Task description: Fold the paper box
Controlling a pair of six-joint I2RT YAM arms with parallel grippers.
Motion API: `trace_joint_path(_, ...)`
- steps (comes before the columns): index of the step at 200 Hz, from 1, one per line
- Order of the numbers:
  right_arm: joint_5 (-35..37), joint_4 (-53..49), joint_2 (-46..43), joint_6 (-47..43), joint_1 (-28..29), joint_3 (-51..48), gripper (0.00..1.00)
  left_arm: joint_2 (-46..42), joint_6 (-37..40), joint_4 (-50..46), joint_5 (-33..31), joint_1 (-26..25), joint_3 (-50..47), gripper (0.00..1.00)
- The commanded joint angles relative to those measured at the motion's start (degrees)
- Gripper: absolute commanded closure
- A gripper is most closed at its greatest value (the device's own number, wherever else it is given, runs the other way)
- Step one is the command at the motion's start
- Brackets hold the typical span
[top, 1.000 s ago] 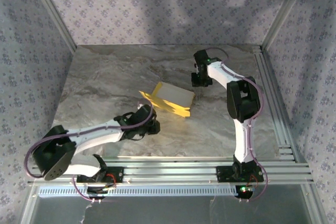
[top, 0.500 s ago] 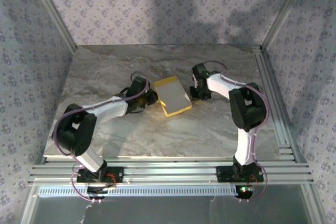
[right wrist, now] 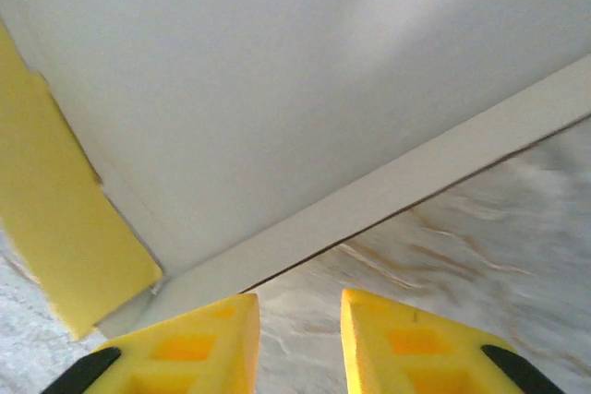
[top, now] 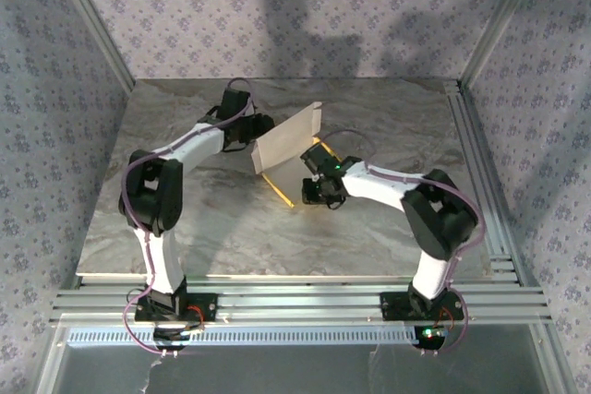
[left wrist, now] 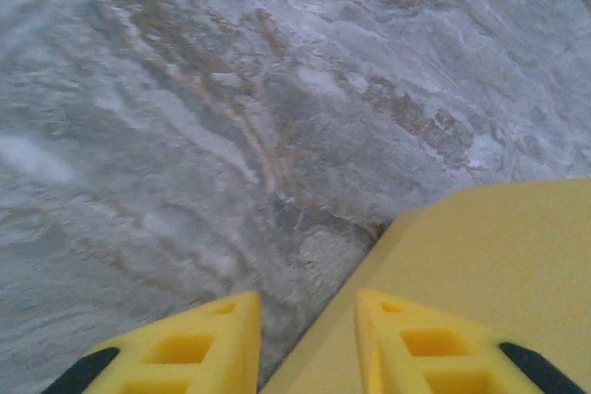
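The box [top: 286,149] is not folded up. It sits near the middle of the table [top: 388,228], a bit toward the far side. One big white flap [top: 294,136] stands up from it, tilted. A thin yellow edge shows along the box's near bottom.

The left gripper [top: 259,128] is at the box's far left side, right by the raised flap. In the left wrist view its two yellow fingers [left wrist: 185,348] are apart. The box's yellow side [left wrist: 480,246] lies under the right finger, and its edge runs up through the gap. The left finger is over bare table [left wrist: 231,89]. This gripper is open. I cannot tell if it touches the box.

The right gripper [top: 309,189] is at the box's near right side, low by the yellow edge. In the right wrist view its fingers [right wrist: 406,339] are apart too, with table [right wrist: 462,256] showing in the gap. The box's white inside [right wrist: 277,89] lies flat, just ahead. This gripper is open and holds nothing.
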Motion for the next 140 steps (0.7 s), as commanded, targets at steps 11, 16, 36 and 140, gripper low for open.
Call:
trace_joint_path(11, 6.0, 0.3, -11.6, -4.8, -6.7, -2.1, 0.64, -14.7, 1.4, -6.0, -8.1, 3.6, -6.5, 0.59)
trace_joint_path(16, 4.9, 0.5, -12.3, -6.4, -8.6, -2.0, 0.64, -17.4, 1.1, -6.3, -8.3, 3.7, -7.9, 0.59)
trace_joint_path(36, -0.8, 1.5, -12.6, -11.8, -16.6, -0.4, 0.62, -26.7, 0.0, -7.2, -6.5, 1.9, -14.3, 0.58)
trace_joint_path(140, -20.3, -10.3, 12.7, -37.3, -25.2, 33.9, 0.48, -20.2, 29.2, -25.9, 6.3, 1.0, -11.2, 0.42)
